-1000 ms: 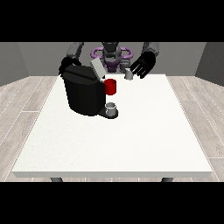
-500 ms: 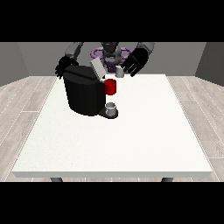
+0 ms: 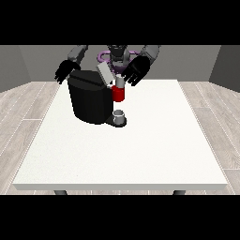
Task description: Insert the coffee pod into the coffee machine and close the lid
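A black coffee machine (image 3: 90,99) stands on the white table (image 3: 140,150), left of centre. Its grey lid (image 3: 105,73) is tilted up at the top right of the body. A red holder (image 3: 119,93) sticks out of its front, with a small grey pod (image 3: 120,80) held just over the top of it. A grey cup (image 3: 119,116) stands on the machine's base below. The hand at the view's right (image 3: 135,71) hovers just right of the lid, holding the pod. The hand at the view's left (image 3: 66,71) hangs behind the machine's top left corner, fingers relaxed.
The table reaches well out in front of and to the right of the machine. The robot's torso (image 3: 116,55) stands behind the far edge. Wooden floor surrounds the table.
The hand at the view's right has moved left and down towards the lid. The hand at the view's left has shifted slightly outward. The lid is still tilted up.
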`<state>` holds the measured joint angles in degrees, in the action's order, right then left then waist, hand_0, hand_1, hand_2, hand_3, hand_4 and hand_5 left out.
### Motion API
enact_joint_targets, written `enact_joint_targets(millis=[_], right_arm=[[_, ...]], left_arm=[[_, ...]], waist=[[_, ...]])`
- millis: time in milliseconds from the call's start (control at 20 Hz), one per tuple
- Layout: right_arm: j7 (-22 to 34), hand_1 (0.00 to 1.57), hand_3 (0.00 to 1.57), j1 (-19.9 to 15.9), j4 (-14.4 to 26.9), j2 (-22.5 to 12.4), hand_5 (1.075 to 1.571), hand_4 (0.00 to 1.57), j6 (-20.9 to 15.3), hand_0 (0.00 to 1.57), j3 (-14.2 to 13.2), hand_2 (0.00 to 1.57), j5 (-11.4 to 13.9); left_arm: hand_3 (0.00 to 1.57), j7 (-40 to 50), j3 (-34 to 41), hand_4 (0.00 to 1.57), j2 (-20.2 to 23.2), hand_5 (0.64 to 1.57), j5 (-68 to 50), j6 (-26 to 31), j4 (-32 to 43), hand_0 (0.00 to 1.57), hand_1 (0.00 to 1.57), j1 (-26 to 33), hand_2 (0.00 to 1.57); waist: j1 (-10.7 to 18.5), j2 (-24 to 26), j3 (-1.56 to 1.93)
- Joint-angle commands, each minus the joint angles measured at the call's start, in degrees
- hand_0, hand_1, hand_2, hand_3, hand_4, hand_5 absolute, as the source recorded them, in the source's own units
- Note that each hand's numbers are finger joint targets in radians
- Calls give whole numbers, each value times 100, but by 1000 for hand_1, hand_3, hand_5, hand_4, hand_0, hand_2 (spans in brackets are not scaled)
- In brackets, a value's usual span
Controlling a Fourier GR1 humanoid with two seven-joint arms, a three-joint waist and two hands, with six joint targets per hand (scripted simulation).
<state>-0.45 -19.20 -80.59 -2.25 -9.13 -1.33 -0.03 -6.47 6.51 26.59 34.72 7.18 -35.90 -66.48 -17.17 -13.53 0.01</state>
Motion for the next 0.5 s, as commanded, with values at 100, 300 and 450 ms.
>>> enact_joint_targets(millis=[100, 300, 450], right_arm=[[-73, 0, 0, -18, 115, -170, 1571, 537, 230, 0, -257, 0, -266], [17, 0, 0, -278, 43, -53, 1571, 498, -6, 0, -197, 0, -150], [46, 0, 0, -178, 48, 146, 1571, 499, -240, 0, -149, 0, -91]], left_arm=[[1233, 193, -49, 503, -186, 1571, 100, -76, -6, 1326, 1326, -61, 1335], [1208, 82, -50, 511, -346, 1571, 107, -171, 2, 1260, 1260, -156, 1298], [1180, -109, -72, 499, -197, 1571, 120, 66, 30, 1183, 1183, -64, 1251]], waist=[[-21, -31, 2], [-25, -217, 1], [162, -113, 0]])
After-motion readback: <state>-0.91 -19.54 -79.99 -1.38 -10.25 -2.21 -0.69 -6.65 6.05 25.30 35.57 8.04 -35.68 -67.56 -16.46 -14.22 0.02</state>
